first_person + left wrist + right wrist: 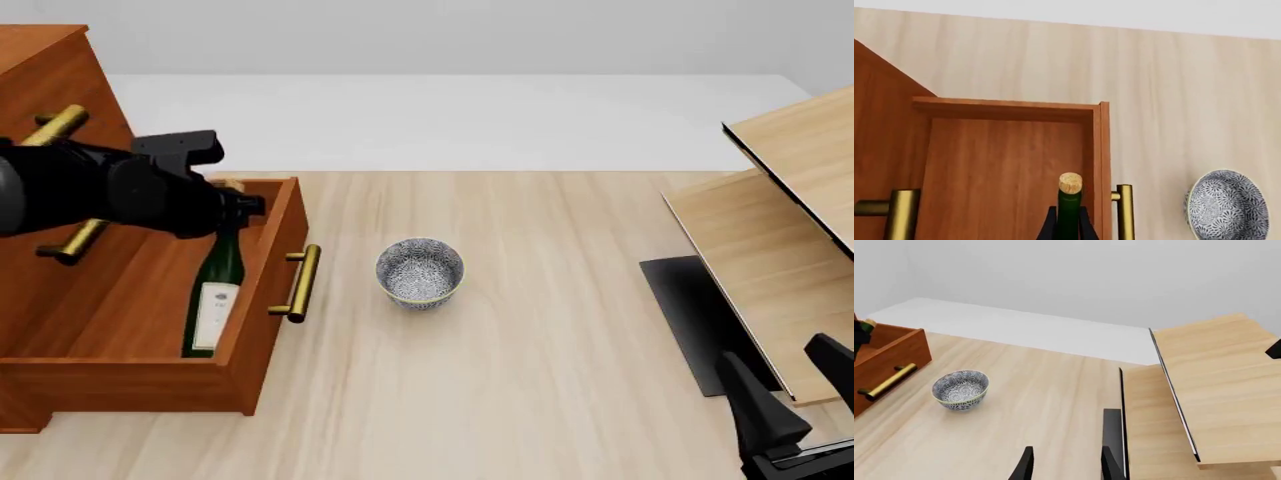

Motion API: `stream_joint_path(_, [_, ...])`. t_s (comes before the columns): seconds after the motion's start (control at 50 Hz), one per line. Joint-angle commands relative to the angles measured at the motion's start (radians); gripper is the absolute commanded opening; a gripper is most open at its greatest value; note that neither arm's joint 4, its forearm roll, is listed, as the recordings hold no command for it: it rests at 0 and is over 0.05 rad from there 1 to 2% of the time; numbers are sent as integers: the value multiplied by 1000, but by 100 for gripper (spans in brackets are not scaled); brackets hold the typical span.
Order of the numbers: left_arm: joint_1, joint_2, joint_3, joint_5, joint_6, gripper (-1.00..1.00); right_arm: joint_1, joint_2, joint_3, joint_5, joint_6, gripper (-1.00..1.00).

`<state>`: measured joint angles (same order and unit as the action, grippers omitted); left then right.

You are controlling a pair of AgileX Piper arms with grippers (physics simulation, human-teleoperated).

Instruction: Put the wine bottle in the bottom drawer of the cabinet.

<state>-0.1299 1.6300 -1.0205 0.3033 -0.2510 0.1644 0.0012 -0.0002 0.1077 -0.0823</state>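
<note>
Nearest in the front view, the right gripper point(787, 420) sits low at the table's near right corner, just beside a pale shelf unit point(787, 200); its own camera shows the two fingers point(1026, 465) apart with nothing between them. A dark flat panel point(687, 320) lies at the shelf's foot.

Mid-table stands a speckled bowl point(420, 270), apart from everything, between the shelf and the drawer point(260, 330). The drawer is pulled out of the cabinet point(47, 70), its brass handle point(302, 282) facing the bowl.

The bottle point(214, 300) lies tilted inside the drawer, label toward the near end, neck up toward the left gripper point(238, 208). That gripper's black fingers point(1049, 225) are clamped on the neck just below the cork, seen only in the left wrist view; the front view hides the grip behind the arm. The left wrist view also shows the drawer's floor and far wall. The right wrist view catches only the drawer's front corner and handle point(887, 382).
</note>
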Motion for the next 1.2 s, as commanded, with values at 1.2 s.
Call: stream_joint_path(1.2, [21, 120, 55, -44, 35, -100, -4, 1, 0, 4, -5, 100])
